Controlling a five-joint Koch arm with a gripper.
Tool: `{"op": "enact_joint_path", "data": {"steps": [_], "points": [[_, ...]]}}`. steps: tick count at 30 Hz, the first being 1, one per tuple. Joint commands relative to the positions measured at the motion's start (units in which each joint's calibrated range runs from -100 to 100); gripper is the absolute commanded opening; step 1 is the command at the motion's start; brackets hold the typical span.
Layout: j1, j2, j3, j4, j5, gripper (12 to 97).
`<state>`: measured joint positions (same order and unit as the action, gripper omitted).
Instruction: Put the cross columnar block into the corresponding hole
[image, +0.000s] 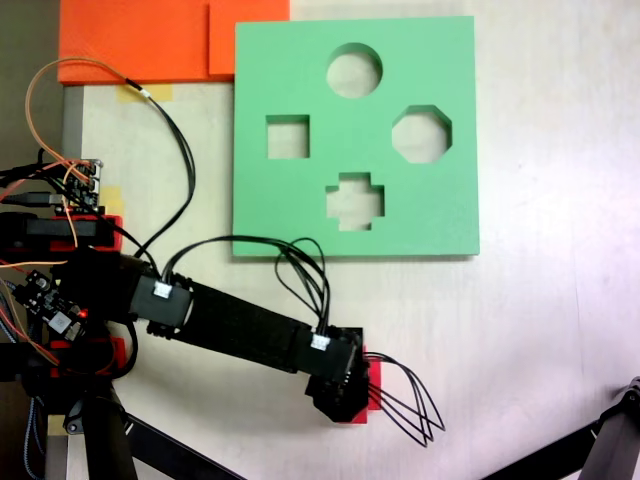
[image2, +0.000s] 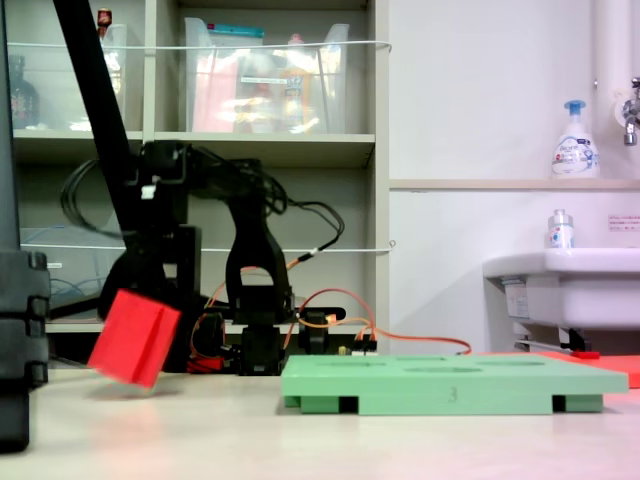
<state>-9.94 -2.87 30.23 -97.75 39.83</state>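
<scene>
While fingers (image2: 140, 325) grip tilted red foam block (image2: 133, 338), plus-shaped cutout (image: 355, 201) in flat green board (image: 440, 215)

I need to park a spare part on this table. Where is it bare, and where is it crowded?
In the top-down fixed view, the table is bare right of the green board and below it, right of the hand. The strip left of the board carries cables. The lower left is crowded by the arm and its base.

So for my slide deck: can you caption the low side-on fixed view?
Koch arm's tool carries the red cross block tilted just above the table, left of the green foam board.
</scene>
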Motion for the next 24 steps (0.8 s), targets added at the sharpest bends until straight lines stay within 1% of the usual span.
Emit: {"op": "enact_joint_path", "data": {"steps": [1,6,18,21,24], "points": [[0.98,-8.16,3.27,-2.25,1.32,38.3],[5.62,-13.33,2.37,-2.25,5.42,38.3],[22.71,-14.17,3.47,-2.25,19.29,38.1],[25.25,-12.35,4.76,-2.25,21.49,38.1],[26.28,-12.21,4.86,-2.25,22.91,38.3]]}}
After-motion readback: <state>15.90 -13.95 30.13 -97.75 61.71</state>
